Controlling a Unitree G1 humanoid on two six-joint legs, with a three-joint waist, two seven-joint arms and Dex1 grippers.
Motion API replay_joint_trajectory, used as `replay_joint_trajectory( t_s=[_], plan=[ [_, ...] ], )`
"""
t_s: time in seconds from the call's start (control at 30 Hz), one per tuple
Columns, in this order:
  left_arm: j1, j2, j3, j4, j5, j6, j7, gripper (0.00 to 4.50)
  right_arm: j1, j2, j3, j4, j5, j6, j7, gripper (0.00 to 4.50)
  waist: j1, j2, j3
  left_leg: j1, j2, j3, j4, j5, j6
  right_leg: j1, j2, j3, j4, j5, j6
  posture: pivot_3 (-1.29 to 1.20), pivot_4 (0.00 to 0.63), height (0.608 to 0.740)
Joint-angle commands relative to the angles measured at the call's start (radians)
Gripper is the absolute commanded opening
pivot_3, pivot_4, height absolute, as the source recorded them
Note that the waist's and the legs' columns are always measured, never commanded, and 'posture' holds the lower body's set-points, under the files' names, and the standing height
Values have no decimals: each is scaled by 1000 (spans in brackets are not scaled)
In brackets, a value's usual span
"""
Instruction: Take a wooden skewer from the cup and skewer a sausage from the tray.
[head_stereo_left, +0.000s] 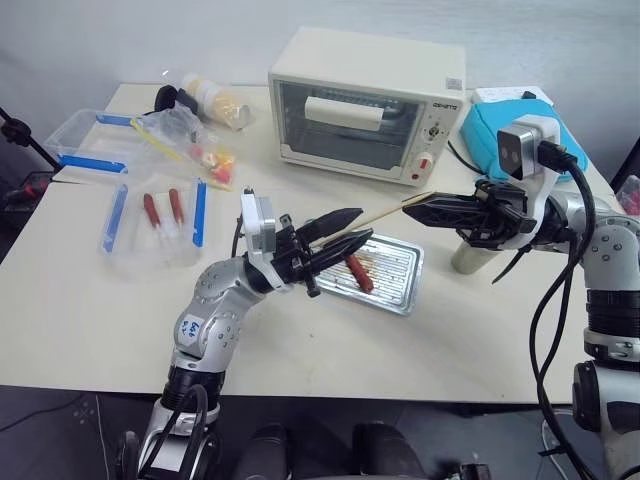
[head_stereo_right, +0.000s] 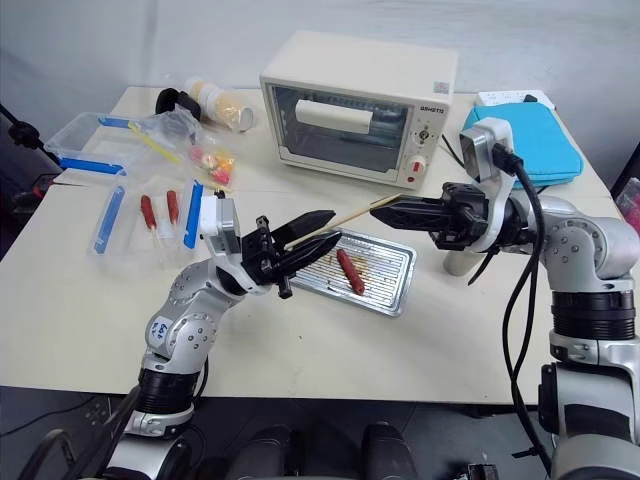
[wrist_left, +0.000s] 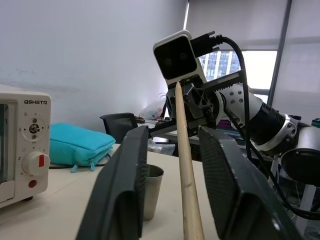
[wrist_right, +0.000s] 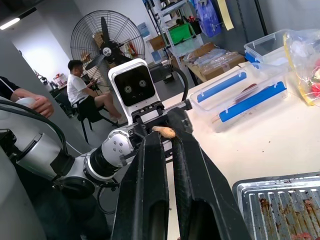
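Left eye view shows the wooden skewer (head_stereo_left: 372, 215) bridging the two arms above the counter (head_stereo_left: 80, 300), and the coming move turns on this line. Its long axis runs on a slant, one end clamped in the right end effector (head_stereo_left: 415, 207), whose fingers are pressed together on it, the other end running between the fingers of the left end effector (head_stereo_left: 352, 226). The left wrist view shows the stick rising in the gap between those two fingers (wrist_left: 125, 195) with a sliver of air on each side, so the jaws stand narrow around it; whether they already pinch it cannot be told.

The sausage (head_stereo_left: 358, 272) lies on the tray (head_stereo_left: 400, 280), just below and slightly beyond the left end effector's tips, its own long axis roughly crossing the skewer's line. The left arm is plainly the nearer to it; the right hangs at about the same height, above the tray's far edge and close to the cup (head_stereo_left: 465, 255), which stands on the counter beside the tray.

By judgement, the skewer is out of the cup and being passed or steadied between hands. The left tip points away from the sausage, so the stick would have to be turned or lowered before any piercing. A thin stick can slip or bend under a side load
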Motion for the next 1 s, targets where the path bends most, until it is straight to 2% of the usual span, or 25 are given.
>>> replay_joint_trajectory(
  t_s=[0.03, 0.07, 0.23, 0.37, 0.5, 0.57, 0.67, 0.83, 1.0],
  plan=[
    [-6, -6, -4, -29, -8, -9, 1, 289, 4, 3, -28, -43, 20, -5, 1, 0, 0, 0, 0, 0, 0, 0, 0, 0, 0, 0, 0, 0, 0, 0, 0, 0, 150, 740],
    [-4, -6, -4, -29, -8, -10, 1, 9, 6, 3, -26, -44, 19, -6, 1, 0, 0, 0, 0, 0, 0, 0, 0, 0, 0, 0, 0, 0, 0, 0, 0, 0, 150, 740],
    [-5, -5, 0, -28, -8, -10, 7, 9, 23, -7, -12, -58, 8, 8, -7, 0, 0, 0, 0, 0, 0, 0, 0, 0, 0, 0, 0, 0, 0, 0, 0, 0, 150, 740],
    [-7, 9, 9, -23, 1, -12, 11, 9, 34, -4, -26, -54, 4, 42, -82, 0, 0, 0, 0, 0, 0, 0, 0, 0, 0, 0, 0, 0, -1, 0, 0, 0, 150, 740],
    [17, 68, 51, -32, 1, -10, 4, 0, 85, 18, -89, -69, -6, -35, -129, 1143, 0, 0, 0, 0, 0, -1, 0, 0, 0, 0, 0, -1, -1, 0, 0, 0, 150, 740],
    [42, 109, 99, -42, -27, 13, 9, 0, 159, 21, -115, -101, -23, -86, -149, 1807, -1, 0, 0, 0, 0, -1, -1, 0, 0, 0, 0, -1, -1, 0, 0, 0, 150, 740],
    [114, 185, 187, -57, -37, 16, 18, 0, 331, 15, -121, -208, -104, -218, -150, 2877, 0, 0, 0, -1, 0, -1, -3, 0, 0, 0, 0, -2, -3, 0, 0, 0, 150, 740],
    [293, 260, 321, -91, -38, 14, 57, 0, 581, 100, -159, -351, -238, -508, -202, 4480, -1, 0, 0, 0, 0, -1, -8, 0, 0, 1, 0, -2, -7, 0, 0, 0, 150, 740],
    [401, 264, 397, -128, -39, 11, 125, 0, 768, 145, -170, -368, -328, -648, -258, 4480, 1, -1, 0, 1, 0, -2, -8, 0, 0, 2, -2, -3, -9, 0, 0, 0, 150, 740]
  ],
)
